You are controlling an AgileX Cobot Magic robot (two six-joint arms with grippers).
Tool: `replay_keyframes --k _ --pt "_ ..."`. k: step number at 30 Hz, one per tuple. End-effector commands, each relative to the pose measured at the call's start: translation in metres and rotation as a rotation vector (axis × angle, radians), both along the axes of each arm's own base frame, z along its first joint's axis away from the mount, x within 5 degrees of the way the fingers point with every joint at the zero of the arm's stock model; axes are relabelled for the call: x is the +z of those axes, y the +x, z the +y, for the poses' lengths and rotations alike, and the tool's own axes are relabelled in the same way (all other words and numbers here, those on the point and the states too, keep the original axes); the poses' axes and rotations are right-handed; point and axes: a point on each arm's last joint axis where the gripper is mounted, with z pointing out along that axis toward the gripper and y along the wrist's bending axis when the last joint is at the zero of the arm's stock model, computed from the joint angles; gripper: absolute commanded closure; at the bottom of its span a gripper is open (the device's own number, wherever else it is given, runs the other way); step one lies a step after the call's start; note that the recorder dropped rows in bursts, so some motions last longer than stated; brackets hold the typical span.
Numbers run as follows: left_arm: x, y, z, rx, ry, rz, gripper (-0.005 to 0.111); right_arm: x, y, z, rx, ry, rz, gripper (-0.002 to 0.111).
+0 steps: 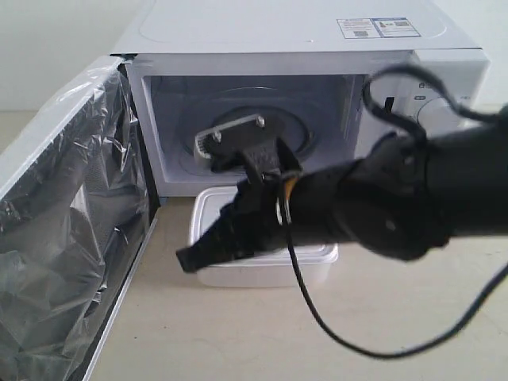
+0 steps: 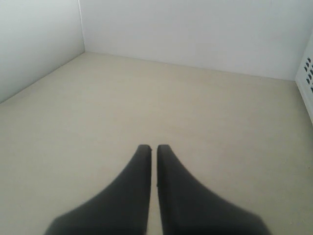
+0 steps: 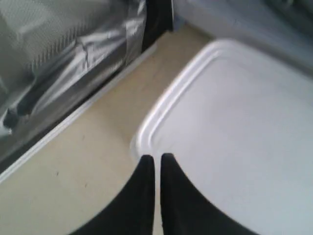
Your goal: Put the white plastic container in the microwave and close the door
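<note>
The white plastic container [image 1: 262, 271] sits on the table just in front of the microwave [image 1: 302, 32], whose cavity is open with the glass turntable [image 1: 295, 133] showing. The door [image 1: 63, 222] is swung wide to the left, its crinkled film catching light. My right gripper [image 1: 190, 258] reaches in from the right and hovers over the container's left edge. In the right wrist view the right gripper [image 3: 155, 159] is shut with nothing between its fingers, its tips above the lid's rounded rim [image 3: 161, 105]. My left gripper [image 2: 153, 148] is shut over bare table, away from the container.
The right arm and its black cable [image 1: 333, 333] hide much of the container. A knob [image 1: 436, 111] shows on the microwave panel. In the left wrist view a vented white side [image 2: 308, 73] stands at the edge, with pale walls [image 2: 195, 29] behind.
</note>
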Motion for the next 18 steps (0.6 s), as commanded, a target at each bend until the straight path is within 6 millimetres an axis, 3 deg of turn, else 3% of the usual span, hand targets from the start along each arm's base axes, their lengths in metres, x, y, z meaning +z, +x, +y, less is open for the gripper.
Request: replay_keyframes --k 1,5,12,18 --pt "-0.001 0.000 0.000 0.002 -0.001 -0.001 0.102 0.036 0.043 0.000 -0.038 -0.010 -0.091 0.108" --pt "-0.001 0.000 0.000 0.002 -0.001 -0.001 0.102 0.026 0.065 0.009 -0.037 -0.024 -0.111 0.108" --pt "-0.001 0.000 0.000 0.002 -0.001 -0.001 0.102 0.003 0.083 0.025 0.038 -0.128 -0.124 0.108" --pt "-0.001 0.000 0.000 0.002 -0.001 -0.001 0.102 -0.005 0.096 0.034 0.091 -0.208 -0.160 0.108"
